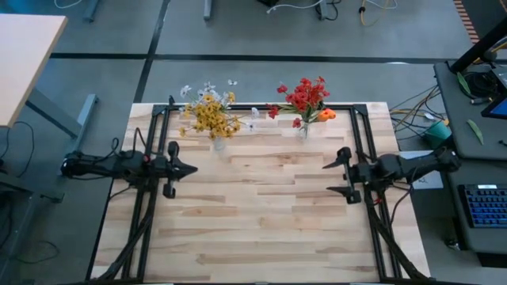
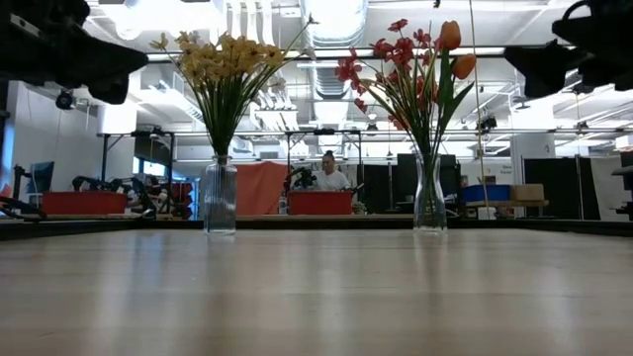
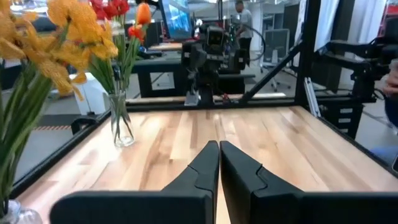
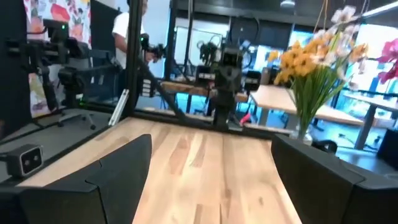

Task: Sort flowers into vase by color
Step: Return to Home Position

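Grey floor (image 1: 238,32), pale desk (image 1: 24,47) at left, dark bench (image 1: 455,119) with keyboard (image 1: 485,206) at right, bright ceiling lights (image 2: 336,15) overhead.

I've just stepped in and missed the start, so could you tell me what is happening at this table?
Nothing is being handled right now. The yellow flowers stand in the left vase and the red flowers with an orange tulip in the right vase, both at the far edge of the table. The left gripper, shut, and the right gripper, open, hang empty at their own sides.
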